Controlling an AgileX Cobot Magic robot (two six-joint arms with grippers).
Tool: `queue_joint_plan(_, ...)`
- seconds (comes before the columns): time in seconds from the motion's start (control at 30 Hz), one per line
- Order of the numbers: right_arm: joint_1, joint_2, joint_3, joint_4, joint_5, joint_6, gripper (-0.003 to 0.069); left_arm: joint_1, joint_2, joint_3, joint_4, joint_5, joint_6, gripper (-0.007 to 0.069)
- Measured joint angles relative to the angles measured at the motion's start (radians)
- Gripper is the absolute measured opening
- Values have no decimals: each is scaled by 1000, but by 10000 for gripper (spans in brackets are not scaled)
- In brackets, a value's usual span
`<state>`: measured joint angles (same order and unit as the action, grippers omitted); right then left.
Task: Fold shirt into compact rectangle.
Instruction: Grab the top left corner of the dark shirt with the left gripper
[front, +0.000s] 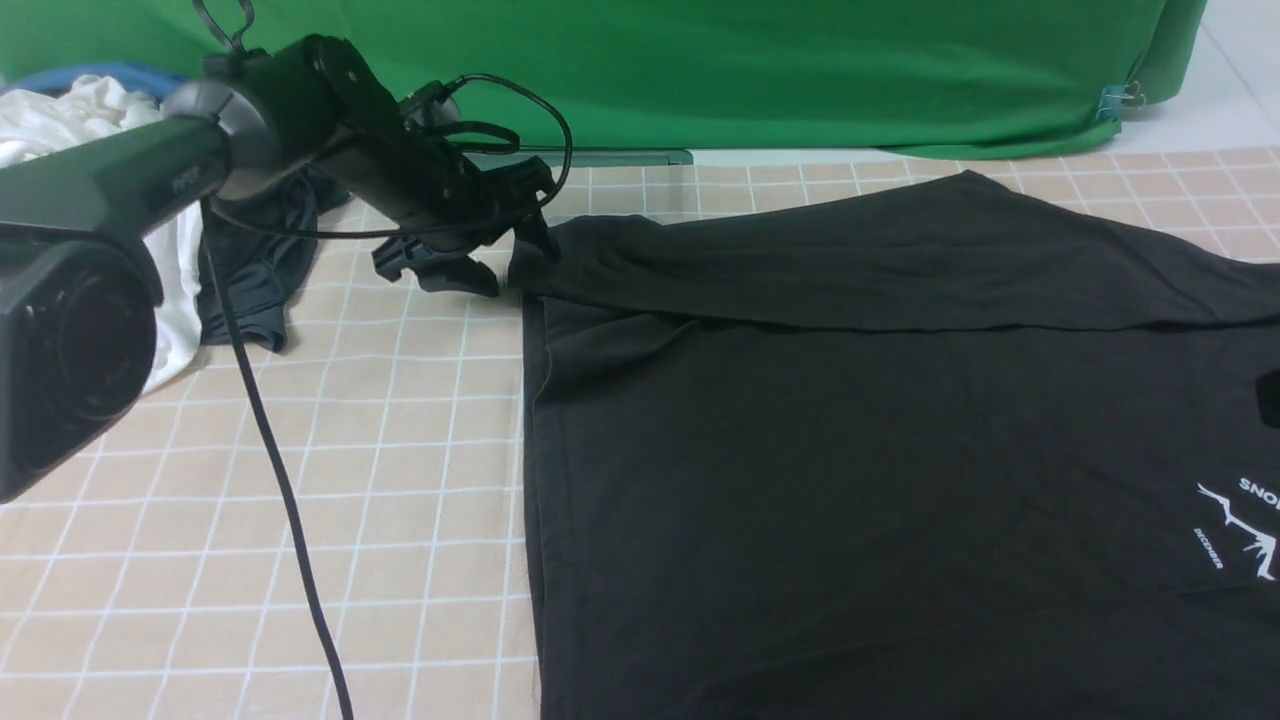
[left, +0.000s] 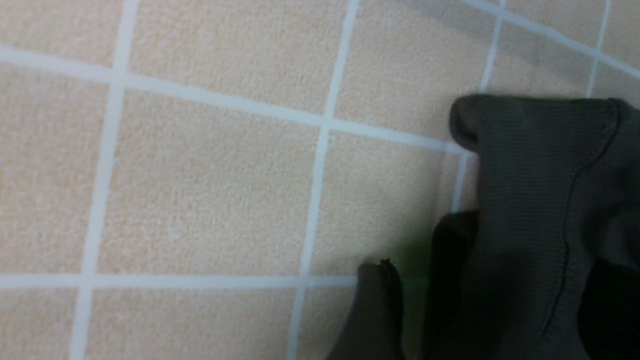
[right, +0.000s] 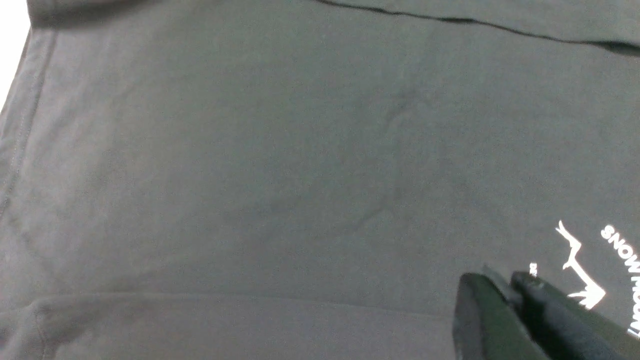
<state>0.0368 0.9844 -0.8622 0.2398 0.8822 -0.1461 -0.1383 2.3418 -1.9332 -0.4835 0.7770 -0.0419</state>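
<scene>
The black shirt (front: 850, 450) lies spread over the right half of the checked table, its far edge folded back toward me in a long strip (front: 900, 250). Its white print (front: 1240, 525) sits at the right edge. My left gripper (front: 510, 265) is at the shirt's far left corner with its jaws apart. In the left wrist view a hemmed fold of the shirt (left: 530, 200) lies between the jaws, beside one bare finger (left: 372, 310). My right gripper (right: 502, 280) hovers over the flat shirt (right: 300, 150) near the print (right: 580, 270), fingers together with nothing held.
A pile of white clothes (front: 60, 130) and a smaller dark garment (front: 250, 260) lie at the far left behind the left arm. A black cable (front: 290, 500) hangs across the bare checked cloth (front: 400, 450). A green backdrop (front: 700, 60) closes the far side.
</scene>
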Motion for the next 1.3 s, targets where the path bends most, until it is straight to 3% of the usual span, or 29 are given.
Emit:
queue_joint_plan(0.2,1,0,0,0,-11,0,91,-22,13,-10,0,-41,26,501)
queue_joint_plan(0.3,1,0,0,0,-11,0,91,-26,17,-10,0,-54,42,456)
queue_joint_plan(0.5,3,0,0,0,-14,0,92,-30,25,-10,0,-68,50,220)
queue_joint_plan(0.53,3,0,0,0,-14,0,92,-30,26,-10,0,-68,50,125)
queue_joint_plan(0.63,5,0,0,0,-14,0,93,-30,22,-11,1,-65,50,39)
queue_joint_plan(1.17,5,0,0,0,-15,0,95,-32,-27,-104,46,-17,50,36)
queue_joint_plan(1.3,5,0,0,0,-15,0,99,-32,-23,-104,61,-23,50,71)
